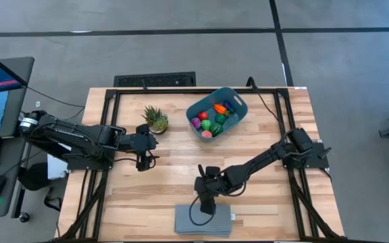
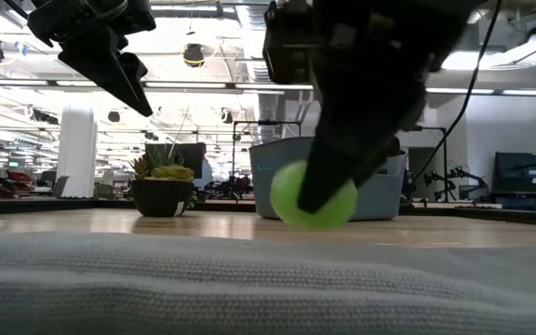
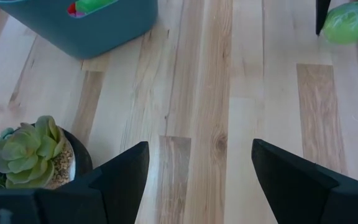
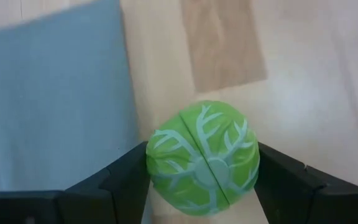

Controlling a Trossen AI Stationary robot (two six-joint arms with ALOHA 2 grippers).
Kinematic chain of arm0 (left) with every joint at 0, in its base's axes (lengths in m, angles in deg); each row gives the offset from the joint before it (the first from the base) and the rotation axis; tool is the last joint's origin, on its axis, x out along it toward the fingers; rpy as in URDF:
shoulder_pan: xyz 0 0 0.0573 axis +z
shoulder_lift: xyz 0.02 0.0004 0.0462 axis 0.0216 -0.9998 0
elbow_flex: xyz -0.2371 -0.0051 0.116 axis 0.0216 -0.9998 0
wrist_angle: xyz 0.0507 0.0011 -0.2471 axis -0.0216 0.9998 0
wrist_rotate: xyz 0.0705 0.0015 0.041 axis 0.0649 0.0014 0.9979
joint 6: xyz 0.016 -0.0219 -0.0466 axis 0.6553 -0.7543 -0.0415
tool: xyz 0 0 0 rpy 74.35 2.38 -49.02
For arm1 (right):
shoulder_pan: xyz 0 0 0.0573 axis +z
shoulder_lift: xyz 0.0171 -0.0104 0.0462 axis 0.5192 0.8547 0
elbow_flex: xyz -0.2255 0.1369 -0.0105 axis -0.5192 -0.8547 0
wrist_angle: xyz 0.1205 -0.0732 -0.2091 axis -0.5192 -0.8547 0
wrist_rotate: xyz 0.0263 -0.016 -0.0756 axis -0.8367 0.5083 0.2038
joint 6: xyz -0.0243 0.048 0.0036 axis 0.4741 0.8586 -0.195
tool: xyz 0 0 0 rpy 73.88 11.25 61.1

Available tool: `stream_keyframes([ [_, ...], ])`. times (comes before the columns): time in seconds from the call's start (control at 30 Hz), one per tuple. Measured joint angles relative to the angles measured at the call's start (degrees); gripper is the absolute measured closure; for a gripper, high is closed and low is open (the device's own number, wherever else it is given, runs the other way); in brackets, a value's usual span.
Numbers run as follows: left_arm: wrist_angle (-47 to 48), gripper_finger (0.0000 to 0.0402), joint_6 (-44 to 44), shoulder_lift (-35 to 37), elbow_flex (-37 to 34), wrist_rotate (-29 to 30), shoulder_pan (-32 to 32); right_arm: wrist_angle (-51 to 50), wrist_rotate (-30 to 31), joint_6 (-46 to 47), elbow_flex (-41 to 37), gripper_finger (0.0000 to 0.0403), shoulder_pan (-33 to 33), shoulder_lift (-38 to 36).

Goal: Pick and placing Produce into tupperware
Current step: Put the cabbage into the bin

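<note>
From above, the right gripper (image 1: 206, 194) is hanging just beyond the grey-blue slab (image 1: 203, 221); the teal bin (image 1: 238, 116) is holding the other toy produce (image 1: 211, 119). At table level, its fingers are clamping a green cabbage toy (image 2: 313, 194). The left gripper (image 3: 194, 168) is waiting near the potted succulent (image 3: 27, 151), fingers apart. The right wrist view is showing 2 fingers (image 4: 126, 180) pressing the cabbage's sides.

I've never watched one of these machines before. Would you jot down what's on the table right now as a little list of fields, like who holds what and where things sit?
Right claw: shut on green cabbage toy, low by the grey-blue mat
Left claw: open, empty, above bare wood near the potted plant
Blue bin: far side of table, holds several toy fruits and vegetables
Loose produce on table: none
Table: light wood planks
</note>
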State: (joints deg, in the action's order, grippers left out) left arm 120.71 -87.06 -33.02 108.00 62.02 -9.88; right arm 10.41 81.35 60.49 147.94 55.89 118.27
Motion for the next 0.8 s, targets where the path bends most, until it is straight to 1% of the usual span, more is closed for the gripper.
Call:
stream_keyframes([
  [0.3,0.11,0.0127,0.13,0.0,0.0,-0.01,0.0,-0.68,6.17,3.36,0.0,0.0132,-0.95,-2.98],
  [0.53,1.04,0.0127,1.73,0.0,0.0,-0.01,0.0,-2.48,14.21,5.84,0.0,0.0133,-1.73,-6.57],
  [0.8,1.53,0.0127,4.2,0.0,0.0,-0.01,0.0,-8.34,23.53,8.92,0.11,0.0133,-2.7,-12.84],
])
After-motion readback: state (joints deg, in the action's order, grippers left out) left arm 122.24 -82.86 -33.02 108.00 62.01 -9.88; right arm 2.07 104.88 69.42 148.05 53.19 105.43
